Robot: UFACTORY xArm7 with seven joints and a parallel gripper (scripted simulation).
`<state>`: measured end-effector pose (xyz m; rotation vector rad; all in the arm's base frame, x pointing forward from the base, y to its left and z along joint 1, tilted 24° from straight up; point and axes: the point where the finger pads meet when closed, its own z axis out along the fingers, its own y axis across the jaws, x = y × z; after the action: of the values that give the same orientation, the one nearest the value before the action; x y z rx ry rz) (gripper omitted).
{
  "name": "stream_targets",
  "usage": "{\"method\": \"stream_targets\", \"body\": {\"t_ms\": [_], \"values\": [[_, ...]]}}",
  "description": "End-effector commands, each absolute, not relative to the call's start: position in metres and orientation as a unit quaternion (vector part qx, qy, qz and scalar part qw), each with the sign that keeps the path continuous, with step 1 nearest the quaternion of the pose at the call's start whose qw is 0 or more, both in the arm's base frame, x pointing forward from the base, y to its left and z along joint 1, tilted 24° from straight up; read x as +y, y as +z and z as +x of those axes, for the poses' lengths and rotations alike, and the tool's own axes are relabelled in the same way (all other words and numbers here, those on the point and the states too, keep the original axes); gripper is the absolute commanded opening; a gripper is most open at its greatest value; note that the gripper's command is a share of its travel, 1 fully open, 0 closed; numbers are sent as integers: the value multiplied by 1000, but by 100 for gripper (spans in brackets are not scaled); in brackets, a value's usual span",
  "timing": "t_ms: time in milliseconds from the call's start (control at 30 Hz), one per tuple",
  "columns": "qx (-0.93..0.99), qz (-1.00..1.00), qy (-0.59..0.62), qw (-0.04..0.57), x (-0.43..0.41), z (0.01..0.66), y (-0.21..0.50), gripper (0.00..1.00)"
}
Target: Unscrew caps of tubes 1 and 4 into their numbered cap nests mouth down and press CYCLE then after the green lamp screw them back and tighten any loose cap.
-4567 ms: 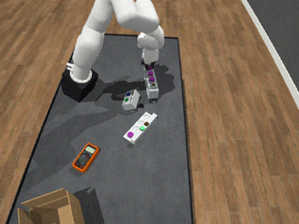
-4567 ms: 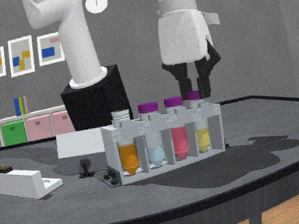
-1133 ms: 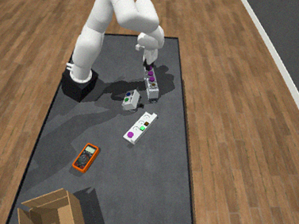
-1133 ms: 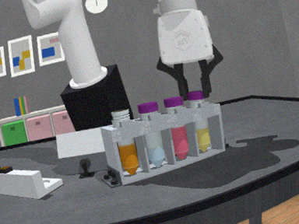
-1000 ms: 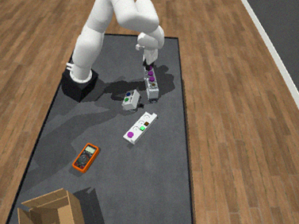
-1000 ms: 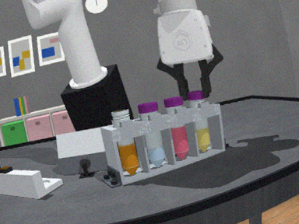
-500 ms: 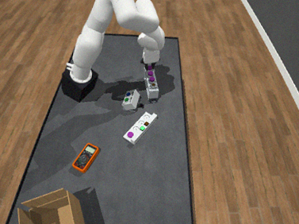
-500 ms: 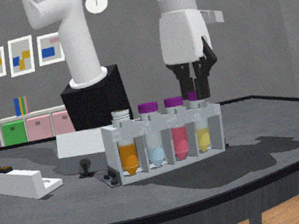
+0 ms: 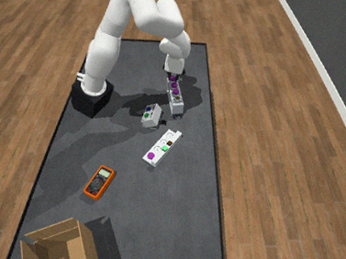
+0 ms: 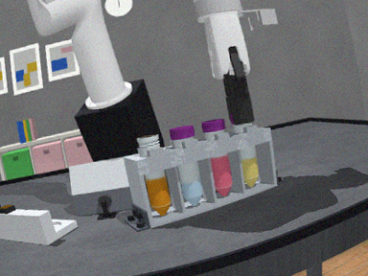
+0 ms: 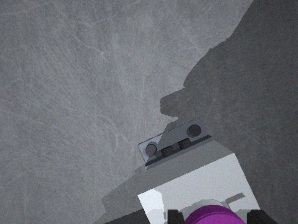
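The tube rack (image 10: 202, 175) holds four tubes. In the exterior view the leftmost, orange tube (image 10: 155, 184) stands uncapped. The light-blue tube (image 10: 188, 170) and the red tube (image 10: 220, 164) wear purple caps. My gripper (image 10: 241, 118) comes straight down on the rightmost, yellow tube (image 10: 248, 160) and is shut on its purple cap, which shows at the bottom of the wrist view (image 11: 215, 216). In the top view the gripper (image 9: 173, 76) is at the rack's far end. A loose purple cap (image 9: 150, 155) lies in the end nest of the white cap tray (image 9: 162, 148). The tray's green lamp (image 9: 165, 148) is lit.
The key housing (image 9: 151, 115) with a blue and a green key stands between the rack and the arm's base. An orange multimeter (image 9: 99, 182) lies further down the mat. An open cardboard box (image 9: 60, 243) stands at the near corner.
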<state>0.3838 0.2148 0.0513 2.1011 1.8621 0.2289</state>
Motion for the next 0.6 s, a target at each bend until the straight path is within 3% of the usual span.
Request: {"method": "stream_targets", "body": {"t_ms": [0, 367, 400, 567], "values": [[558, 803, 117, 173, 217, 384, 52, 0], [511, 834, 127, 166, 217, 384, 52, 0], [511, 834, 127, 166, 217, 384, 52, 46], [511, 834, 127, 166, 217, 384, 52, 46]]}}
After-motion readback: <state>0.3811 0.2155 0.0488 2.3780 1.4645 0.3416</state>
